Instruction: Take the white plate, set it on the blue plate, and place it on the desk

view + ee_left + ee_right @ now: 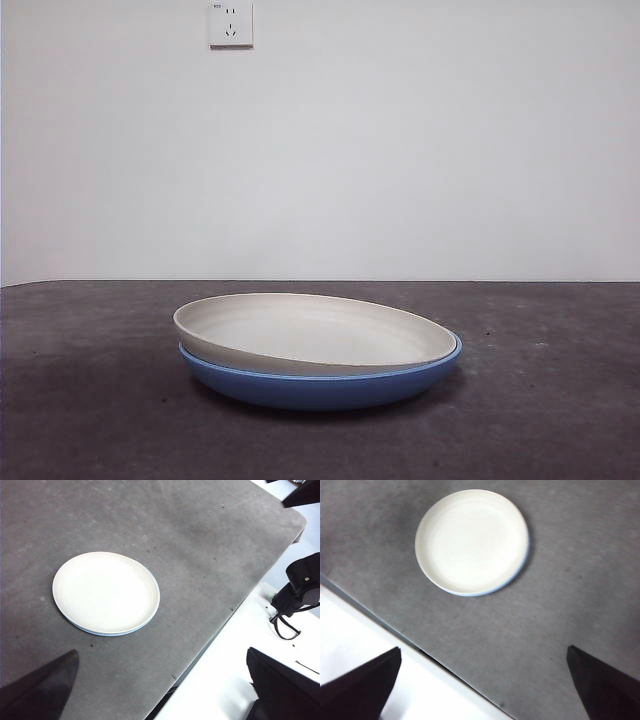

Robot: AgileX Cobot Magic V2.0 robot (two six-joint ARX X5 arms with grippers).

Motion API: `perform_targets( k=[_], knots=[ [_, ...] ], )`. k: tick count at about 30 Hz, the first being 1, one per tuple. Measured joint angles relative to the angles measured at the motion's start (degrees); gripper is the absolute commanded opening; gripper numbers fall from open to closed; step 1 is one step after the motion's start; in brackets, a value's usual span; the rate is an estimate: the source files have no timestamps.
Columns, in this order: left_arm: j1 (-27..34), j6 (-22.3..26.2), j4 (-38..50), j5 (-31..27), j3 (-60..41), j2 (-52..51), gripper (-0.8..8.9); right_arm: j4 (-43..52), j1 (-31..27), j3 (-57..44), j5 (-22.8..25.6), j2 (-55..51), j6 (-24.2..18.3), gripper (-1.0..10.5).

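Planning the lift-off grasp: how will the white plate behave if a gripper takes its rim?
The white plate looks rigid, so it should lift whole. It sits tilted inside the blue plate, one side riding higher, so it may rock when touched. Its low sloping rim offers little to pinch and might slip.

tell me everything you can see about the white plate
The white plate is a wide, shallow round dish, matte cream-white all over, with a low sloping rim and nothing in it. It sits inside the blue plate, slightly tilted, one side riding higher, so only a thin blue edge shows around it from above. Both stand on the desk. No gripper touches it.
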Motion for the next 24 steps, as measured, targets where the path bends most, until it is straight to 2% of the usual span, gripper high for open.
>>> perform_targets(
  k=[8, 16, 17, 18, 19, 20, 21, 22, 24],
  knots=[
    [0.0, -0.2, -0.7, 0.0, 0.0, 0.0, 6.26, -0.5, 0.0, 0.0, 1.8, -9.2, 0.2, 6.5],
    [0.0, -0.2, -2.4, 0.0, 0.0, 0.0, 6.20, -0.5, 0.0, 0.0, 1.8, -12.4, 1.0, 6.4],
    [0.0, -0.2, -2.6, 0.0, 0.0, 0.0, 5.83, -0.6, 0.0, 0.0, 1.8, -12.4, 1.1, 6.2],
    [0.0, -0.2, -2.7, 0.0, 0.0, 0.0, 5.06, -0.6, 0.0, 0.0, 1.8, -12.4, 1.3, 5.3],
    [0.0, -0.2, -2.9, 0.0, 0.0, 0.0, 3.83, -0.6, 0.0, 0.0, 1.8, -12.4, 1.4, 3.9],
    [0.0, -0.2, -3.0, 0.0, 0.0, 0.0, 1.92, -0.6, 0.0, 0.0, 1.8, -12.4, 1.6, 2.1],
    [0.0, -0.2, -3.1, 0.0, 0.0, 0.0, 0.63, -0.6, 0.0, 0.0, 1.8, -12.4, 1.6, 0.6],
    [0.0, -0.2, -3.1, 0.0, 0.0, 0.0, 0.10, -0.6, 0.0, 0.0, 1.8, -12.4, 1.6, -0.1],
    [0.0, -0.2, -3.1, 0.0, 0.0, 0.0, 0.28, -0.6, 0.0, 0.0, 1.9, -12.4, 1.6, 0.2]
  ],
)
